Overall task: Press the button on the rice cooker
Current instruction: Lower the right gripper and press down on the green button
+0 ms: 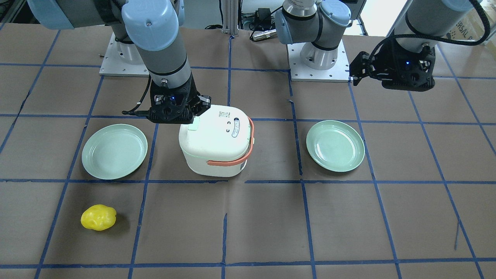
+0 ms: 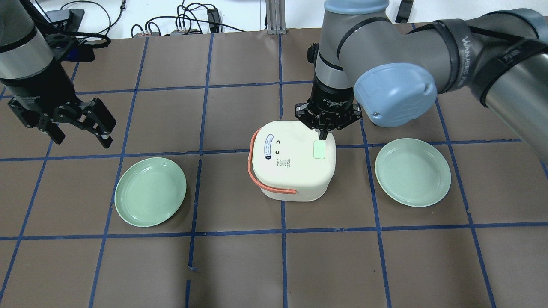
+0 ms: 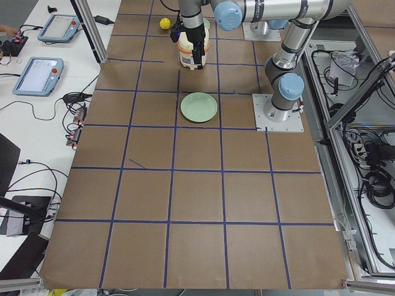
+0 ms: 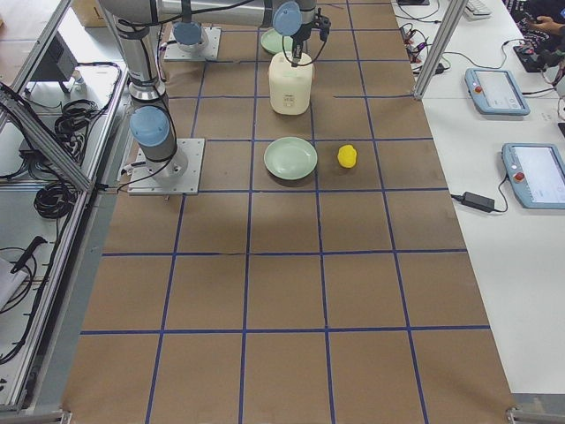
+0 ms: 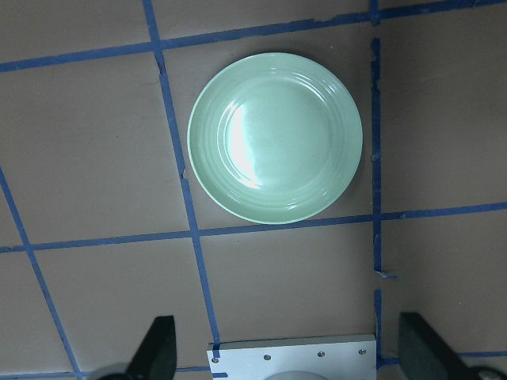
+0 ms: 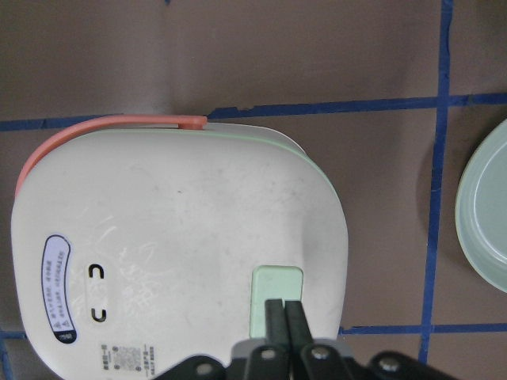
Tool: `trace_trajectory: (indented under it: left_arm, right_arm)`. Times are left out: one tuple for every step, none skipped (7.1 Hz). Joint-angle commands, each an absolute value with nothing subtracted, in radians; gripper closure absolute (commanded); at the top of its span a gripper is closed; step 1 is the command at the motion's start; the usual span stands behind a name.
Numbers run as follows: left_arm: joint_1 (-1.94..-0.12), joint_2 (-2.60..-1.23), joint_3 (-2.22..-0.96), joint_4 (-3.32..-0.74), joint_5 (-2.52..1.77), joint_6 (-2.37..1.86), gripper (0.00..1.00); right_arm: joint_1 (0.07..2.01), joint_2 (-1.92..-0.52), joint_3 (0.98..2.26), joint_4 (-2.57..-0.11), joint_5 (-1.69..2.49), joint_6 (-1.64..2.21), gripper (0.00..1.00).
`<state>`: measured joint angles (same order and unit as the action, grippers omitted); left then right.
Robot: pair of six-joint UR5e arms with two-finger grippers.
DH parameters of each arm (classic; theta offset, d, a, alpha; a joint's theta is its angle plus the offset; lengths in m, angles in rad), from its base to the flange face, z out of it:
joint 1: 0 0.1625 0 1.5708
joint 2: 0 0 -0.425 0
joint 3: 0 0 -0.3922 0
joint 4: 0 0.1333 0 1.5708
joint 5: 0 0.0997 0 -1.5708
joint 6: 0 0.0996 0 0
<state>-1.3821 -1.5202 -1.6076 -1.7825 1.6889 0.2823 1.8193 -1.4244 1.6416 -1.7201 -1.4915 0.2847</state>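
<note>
Rice cooker (image 2: 295,169) mid tabletop (image 2: 239,265), lid shut, btwn L plate (image 2: 150,191) and R plate (image 2: 412,172). My R gripper (image 6: 283,310): fingers together, tips over mint button (image 6: 277,281) at lid edge; contact unclear. My L gripper (image 2: 80,137): fingers apart, holding nothing, hovers well off cooker, near L plate.
</note>
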Motion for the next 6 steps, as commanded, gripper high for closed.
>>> trace_trajectory:
  left_arm:
    - [-1.382, -1.520, -1.608, -1.782, 1.689, 0.282, 0.00]
    - [-1.382, -1.520, -1.608, -1.782, 1.689, 0.282, 0.00]
    - [-1.382, -1.520, -1.608, -1.782, 1.689, 0.282, 0.00]
    - [-1.382, -1.520, -1.608, -1.782, 1.689, 0.282, 0.00]
    - [-1.382, -1.520, -1.608, -1.782, 1.689, 0.282, 0.00]
    - [-1.382, -1.520, -1.608, -1.782, 1.689, 0.282, 0.00]
  right_arm:
    - [1.819, -1.428, 1.675, -1.733, -1.490, 0.288, 0.86]
    - [1.821, -1.430, 1.695, -1.747, -1.489, 0.290, 0.86]
    - [1.821, -1.431, 1.697, -1.750, -1.489, 0.294, 0.85]
    - [1.821, -1.431, 1.698, -1.750, -1.488, 0.296, 0.84]
    - [1.821, -1.430, 1.704, -1.750, -1.462, 0.298, 0.84]
    - [1.821, -1.430, 1.707, -1.750, -1.459, 0.301, 0.84]
